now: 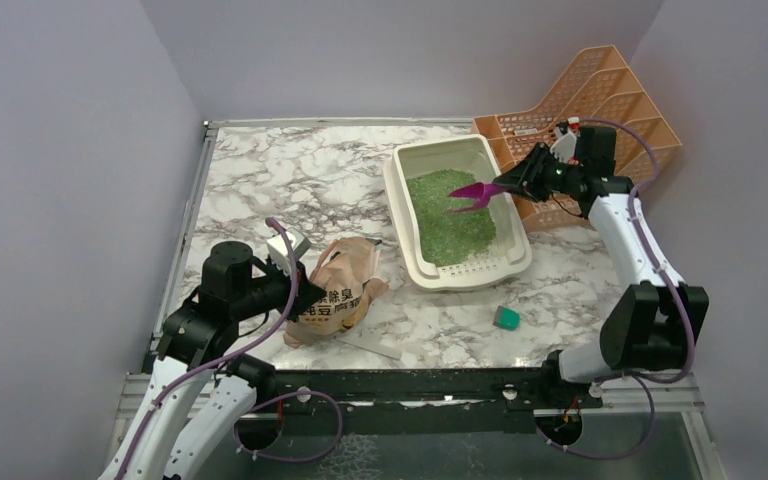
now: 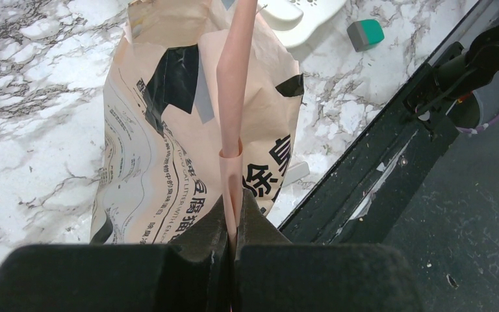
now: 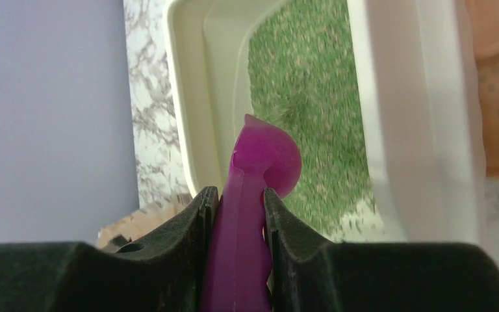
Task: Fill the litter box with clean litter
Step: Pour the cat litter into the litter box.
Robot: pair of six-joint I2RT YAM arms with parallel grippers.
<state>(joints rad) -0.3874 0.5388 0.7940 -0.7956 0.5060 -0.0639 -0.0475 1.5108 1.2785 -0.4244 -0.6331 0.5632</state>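
Top external view: a white marble-patterned table [image 1: 290, 180] with grey veining forms the floor of a booth, closed in on the left, back and right by plain lavender-grey walls [image 1: 70, 150]. A pale metal edge borders the table's left and far sides. A black rail [image 1: 410, 385] runs along the near edge, where both arm bases are bolted.

The litter box [image 1: 470, 276] sits on the right half of the marble, toward the back, with its long side angled slightly. The clean litter [image 1: 450, 215] covers most of its floor and thins to scattered grains at the near end. An orange mesh rack [image 1: 610, 95] stands in the far right corner, just behind and beside the box. A small teal block [image 1: 506, 318] lies on the marble near the box's near right corner, apart from it.

The right gripper [image 1: 520, 180] has its jaws clamped on the handle of a magenta scoop [image 1: 475, 192], whose bowl is over the green granules. Whether the bowl touches them cannot be told.

On the left near part of the table a tan paper bag [image 1: 345, 290] with dark characters slumps on the marble. The left gripper [image 2: 234, 221] is pinched tight on a folded tan strip of that bag
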